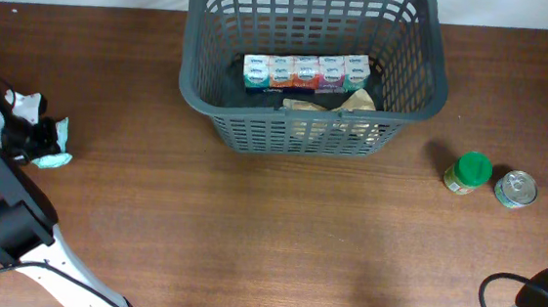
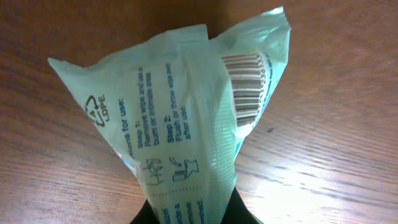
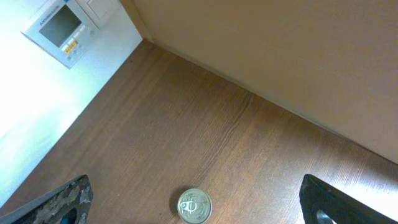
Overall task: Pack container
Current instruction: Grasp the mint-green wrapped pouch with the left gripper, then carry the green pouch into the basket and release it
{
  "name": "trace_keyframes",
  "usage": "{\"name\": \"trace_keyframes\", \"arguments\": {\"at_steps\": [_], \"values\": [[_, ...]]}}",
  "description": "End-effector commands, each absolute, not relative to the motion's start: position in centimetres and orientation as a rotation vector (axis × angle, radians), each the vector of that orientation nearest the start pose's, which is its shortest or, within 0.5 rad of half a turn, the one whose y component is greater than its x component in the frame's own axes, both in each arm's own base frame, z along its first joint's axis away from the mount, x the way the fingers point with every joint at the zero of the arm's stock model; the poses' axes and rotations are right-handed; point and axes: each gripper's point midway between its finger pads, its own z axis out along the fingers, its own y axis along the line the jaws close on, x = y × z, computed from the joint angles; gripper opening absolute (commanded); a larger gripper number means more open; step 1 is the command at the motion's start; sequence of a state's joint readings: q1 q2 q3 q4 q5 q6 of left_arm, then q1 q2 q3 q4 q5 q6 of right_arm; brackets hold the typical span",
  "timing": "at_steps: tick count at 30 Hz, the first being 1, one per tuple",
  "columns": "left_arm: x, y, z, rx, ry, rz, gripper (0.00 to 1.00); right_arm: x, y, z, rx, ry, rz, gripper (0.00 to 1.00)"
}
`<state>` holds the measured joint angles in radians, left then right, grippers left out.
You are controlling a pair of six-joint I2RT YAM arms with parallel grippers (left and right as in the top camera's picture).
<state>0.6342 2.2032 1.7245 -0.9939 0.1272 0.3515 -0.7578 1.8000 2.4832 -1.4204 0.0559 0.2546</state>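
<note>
The container, a large dark grey slotted basket [image 1: 411, 96], stands at the back centre and holds a row of small colourful boxes [image 1: 305, 73] and a brown bag [image 1: 356, 101]. My left gripper [image 1: 40, 138] is at the far left edge, shut on a pale green plastic wipes packet [image 1: 55, 160], which fills the left wrist view [image 2: 180, 118] over the wood. My right gripper [image 3: 194, 183] is open and empty, high above a small metal can [image 3: 194, 206].
A green-lidded jar [image 1: 468, 173] and the metal can [image 1: 516, 189] stand side by side on the table right of the basket. A white wall device [image 3: 62, 28] shows in the right wrist view. The right arm's base [image 1: 547, 293] is at the bottom right.
</note>
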Motion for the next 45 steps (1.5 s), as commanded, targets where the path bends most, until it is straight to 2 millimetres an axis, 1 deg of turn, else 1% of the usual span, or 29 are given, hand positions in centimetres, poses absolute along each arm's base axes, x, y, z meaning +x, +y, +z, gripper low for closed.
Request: {"name": "trace_keyframes", "arguments": {"at_steps": [1, 2, 3, 5, 6, 7, 9, 10, 11, 12, 13, 15, 16, 17, 18, 19, 20, 22, 24, 26, 27, 28, 29, 30, 33, 34, 37, 43, 45], "values": [[42.2, 23.2, 9.3, -0.223, 2.821, -0.136, 0.02, 29.1, -29.2, 41.0, 1.156, 2.009, -0.332, 0.99], [43.0, 22.7, 11.0, -0.170, 2.801, -0.129, 0.01, 29.1, -29.2, 41.0, 1.156, 2.009, -0.332, 0.99], [44.4, 21.4, 14.4, -0.060, 2.757, -0.103, 0.02, 29.1, -29.2, 41.0, 1.156, 2.009, -0.332, 0.99], [46.1, 19.0, 19.0, 0.115, 2.689, -0.049, 0.01, 29.1, -29.2, 41.0, 1.156, 2.009, -0.332, 0.99], [47.2, 16.9, 22.2, 0.239, 2.624, -0.009, 0.02, 29.1, -29.2, 41.0, 1.156, 2.009, -0.332, 0.99], [48.1, 14.9, 24.8, 0.320, 2.563, 0.020, 0.02, 29.1, -29.2, 41.0, 1.156, 2.009, -0.332, 0.99], [49.1, 11.7, 28.2, 0.429, 2.472, 0.051, 0.01, 29.1, -29.2, 41.0, 1.156, 2.009, -0.332, 0.99], [49.6, 9.0, 30.6, 0.514, 2.399, 0.070, 0.01, 29.1, -29.2, 41.0, 1.156, 2.009, -0.332, 0.99], [49.8, 6.9, 32.2, 0.583, 2.341, 0.083, 0.02, 29.1, -29.2, 41.0, 1.156, 2.009, -0.332, 0.99], [50.0, 3.1, 34.8, 0.724, 2.234, 0.107, 0.01, 29.1, -29.2, 41.0, 1.156, 2.009, -0.332, 0.99], [49.9, 1.0, 35.9, 0.807, 2.174, 0.122, 0.02, 29.1, -29.2, 41.0, 1.156, 2.009, -0.332, 0.99], [49.3, -5.8, 38.5, 1.074, 1.977, 0.158, 0.02, 29.1, -29.2, 41.0, 1.156, 2.009, -0.332, 0.99], [48.8, -9.0, 39.3, 1.185, 1.881, 0.170, 0.02, 29.1, -29.2, 41.0, 1.156, 2.009, -0.332, 0.99], [48.5, -12.7, 39.9, 1.299, 1.768, 0.179, 0.02, 29.1, -29.2, 41.0, 1.156, 2.009, -0.332, 0.99], [48.2, -15.6, 40.3, 1.374, 1.678, 0.189, 0.02, 29.1, -29.2, 41.0, 1.156, 2.009, -0.332, 0.99], [48.1, -17.4, 40.4, 1.423, 1.619, 0.194, 0.02, 29.1, -29.2, 41.0, 1.156, 2.009, -0.332, 0.99], [48.1, -19.9, 40.3, 1.487, 1.536, 0.203, 0.02, 29.1, -29.2, 41.0, 1.156, 2.009, -0.332, 0.99], [48.8, -21.6, 39.5, 1.510, 1.506, 0.206, 0.02, 29.1, -29.2, 41.0, 1.156, 2.009, -0.332, 0.99], [49.7, -22.5, 37.5, 1.535, 1.528, 0.189, 0.02, 29.1, -29.2, 41.0, 1.156, 2.009, -0.332, 0.99], [50.7, -23.0, 33.8, 1.498, 1.667, 0.099, 0.02, 29.1, -29.2, 41.0, 1.156, 2.010, -0.332, 0.99], [50.8, -23.0, 31.5, 1.493, 1.754, 0.049, 0.02, 29.1, -29.2, 41.0, 1.156, 2.009, -0.332, 0.99], [50.5, -23.2, 28.8, 1.522, 1.834, -0.004, 0.02, 29.1, -29.2, 41.0, 1.156, 2.009, -0.332, 0.99], [49.9, -23.3, 25.2, 1.580, 1.926, -0.057, 0.02, 29.1, -29.2, 41.0, 1.156, 2.009, -0.332, 0.99], [49.5, -23.3, 22.9, 1.617, 1.985, -0.089, 0.02, 29.1, -29.2, 41.0, 1.156, 2.009, -0.332, 0.99], [48.5, -23.2, 18.3, 1.681, 2.110, -0.154, 0.02, 29.1, -29.2, 41.0, 1.156, 2.009, -0.332, 0.99], [47.9, -22.9, 16.5, 1.711, 2.165, -0.183, 0.02, 29.1, -29.2, 41.0, 1.156, 2.009, -0.332, 0.99], [46.9, -21.8, 14.4, 1.706, 2.300, -0.181, 0.02, 29.1, -29.2, 41.0, 1.156, 2.009, -0.332, 0.99], [44.5, -20.7, 13.7, 1.752, 2.403, -0.225, 0.02, 29.1, -29.2, 41.0, 1.156, 2.009, -0.332, 0.99], [44.3, -20.6, 13.7, 1.756, 2.410, -0.224, 0.03, 29.1, -29.2, 41.0, 1.156, 2.009, -0.332, 0.99]]}}
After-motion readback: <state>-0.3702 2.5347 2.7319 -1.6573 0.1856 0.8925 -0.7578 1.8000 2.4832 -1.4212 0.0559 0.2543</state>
